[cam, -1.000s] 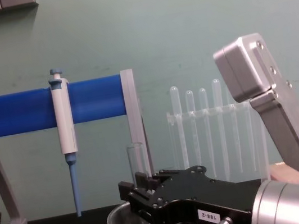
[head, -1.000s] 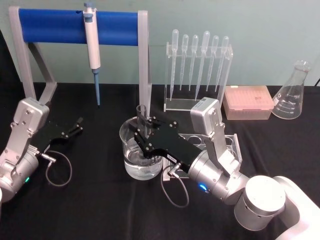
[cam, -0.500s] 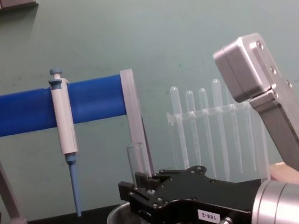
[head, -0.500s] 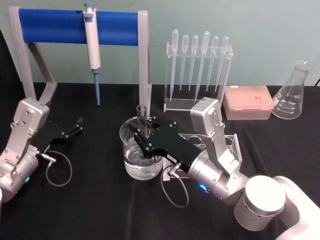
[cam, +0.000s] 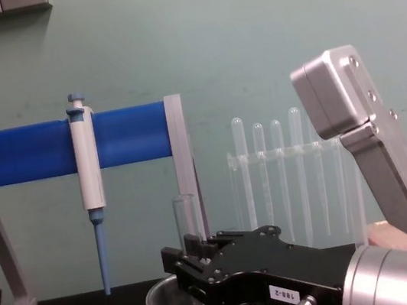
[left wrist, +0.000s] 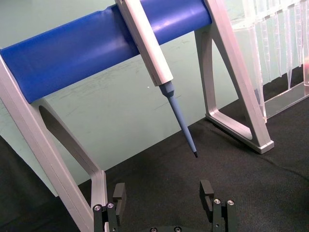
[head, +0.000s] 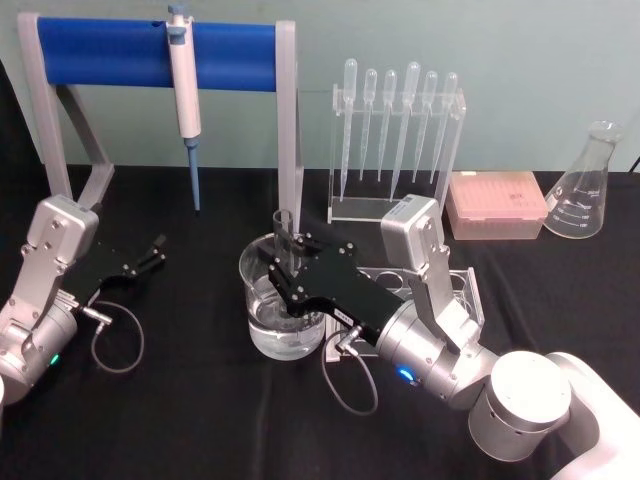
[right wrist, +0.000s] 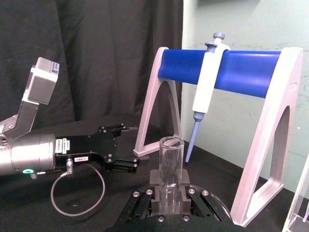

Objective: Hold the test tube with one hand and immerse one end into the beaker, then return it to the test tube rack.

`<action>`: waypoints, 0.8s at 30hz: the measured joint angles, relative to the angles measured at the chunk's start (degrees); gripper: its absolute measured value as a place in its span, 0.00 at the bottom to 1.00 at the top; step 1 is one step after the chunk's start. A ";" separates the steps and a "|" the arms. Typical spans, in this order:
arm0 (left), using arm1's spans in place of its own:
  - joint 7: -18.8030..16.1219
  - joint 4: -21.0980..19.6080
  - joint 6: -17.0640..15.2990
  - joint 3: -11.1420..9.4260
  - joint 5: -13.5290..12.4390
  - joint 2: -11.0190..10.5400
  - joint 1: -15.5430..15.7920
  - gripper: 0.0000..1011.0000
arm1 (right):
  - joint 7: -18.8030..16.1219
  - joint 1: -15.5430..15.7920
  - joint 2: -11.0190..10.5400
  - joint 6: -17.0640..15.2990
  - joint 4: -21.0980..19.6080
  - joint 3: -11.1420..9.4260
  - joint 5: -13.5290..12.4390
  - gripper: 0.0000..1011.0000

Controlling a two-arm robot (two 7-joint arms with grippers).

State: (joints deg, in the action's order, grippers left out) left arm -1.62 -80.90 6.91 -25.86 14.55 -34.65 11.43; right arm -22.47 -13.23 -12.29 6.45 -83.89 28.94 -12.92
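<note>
The test tube [head: 284, 232] stood upright inside the beaker [head: 252, 272]. Its open top rose above the rim, and its lower end reached down toward the clear liquid pooled at the bottom. Whether the tip was under the surface could not be made out, since the fingers covered that part. The right hand [head: 288, 262] was poised over the beaker's far side, closed on the tube's middle with its fingers pressed against the glass on both sides.

Over the last second nothing had visibly shifted: the tube sat at the same height and tilt, and the arm had not moved. I judged this to be the held dip. The immersion was then as good as done, leaving the lift out and the return to the test tube rack [head: 468, 295], which stood just right of the beaker, partly hidden by the right arm.

The left hand [head: 158, 252] was parked well to the left of the beaker, low over the table [head: 200, 400], fingers spread wide and empty. Behind the beaker stood the blue stand [head: 110, 50] with the pipettor [head: 184, 90] hanging from it.
</note>
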 joint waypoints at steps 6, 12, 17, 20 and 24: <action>0.00 0.00 0.00 0.00 0.00 0.00 0.00 0.99 | 0.00 0.00 0.00 0.00 0.00 0.00 0.00 0.23; 0.00 0.00 0.00 0.00 0.00 0.00 0.00 0.99 | 0.00 0.00 0.00 0.00 0.00 0.00 0.00 0.23; 0.00 0.00 0.00 0.00 0.00 0.00 0.00 0.99 | 0.00 0.00 0.00 0.00 0.00 0.00 0.00 0.23; 0.00 0.00 0.00 0.00 0.00 0.00 0.00 0.99 | 0.00 0.00 0.00 0.00 0.00 0.00 0.00 0.23; 0.00 0.00 0.00 0.00 0.00 0.00 0.00 0.99 | 0.00 0.00 0.00 0.00 0.00 0.00 0.00 0.23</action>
State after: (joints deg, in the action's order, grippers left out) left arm -1.62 -80.90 6.91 -25.86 14.55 -34.65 11.43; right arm -22.47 -13.23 -12.29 6.45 -83.89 28.94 -12.92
